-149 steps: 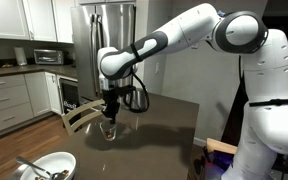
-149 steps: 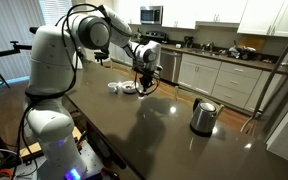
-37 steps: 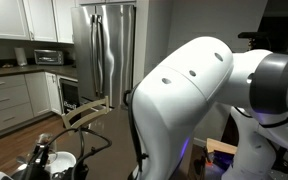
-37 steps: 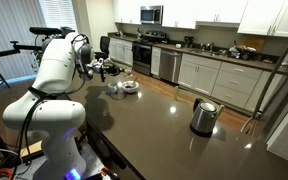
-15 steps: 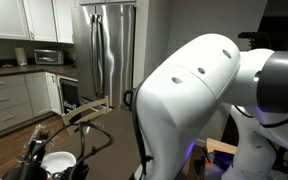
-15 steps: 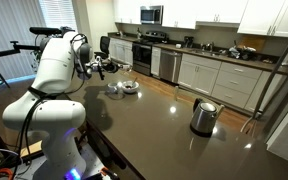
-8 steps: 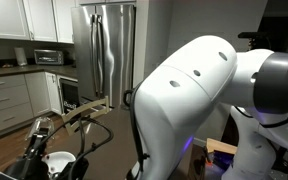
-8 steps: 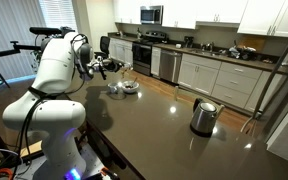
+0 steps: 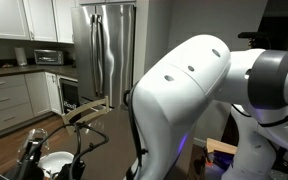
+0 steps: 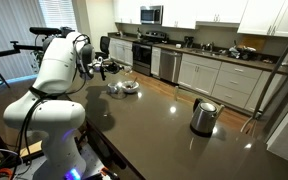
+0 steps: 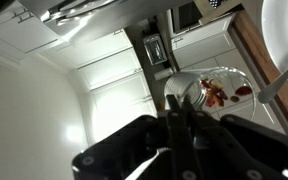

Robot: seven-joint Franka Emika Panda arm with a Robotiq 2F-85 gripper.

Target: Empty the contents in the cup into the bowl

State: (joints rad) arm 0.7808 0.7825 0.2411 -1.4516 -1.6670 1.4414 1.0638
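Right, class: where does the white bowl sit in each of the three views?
In an exterior view: the bowl bottom left, partly hidden.
In an exterior view: left of centre on the table.
Wrist view: white rim, top right corner.
Shared landmark: the gripper, shut on the cup, beside the bowl.

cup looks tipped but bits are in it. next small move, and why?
Probably tip the cup a little further, with its mouth toward the bowl. In the wrist view the gripper is clamped on the tilted glass, yet the contents sit inside it. The bowl shows only at the frame's edge, so a small shift over it may help too.
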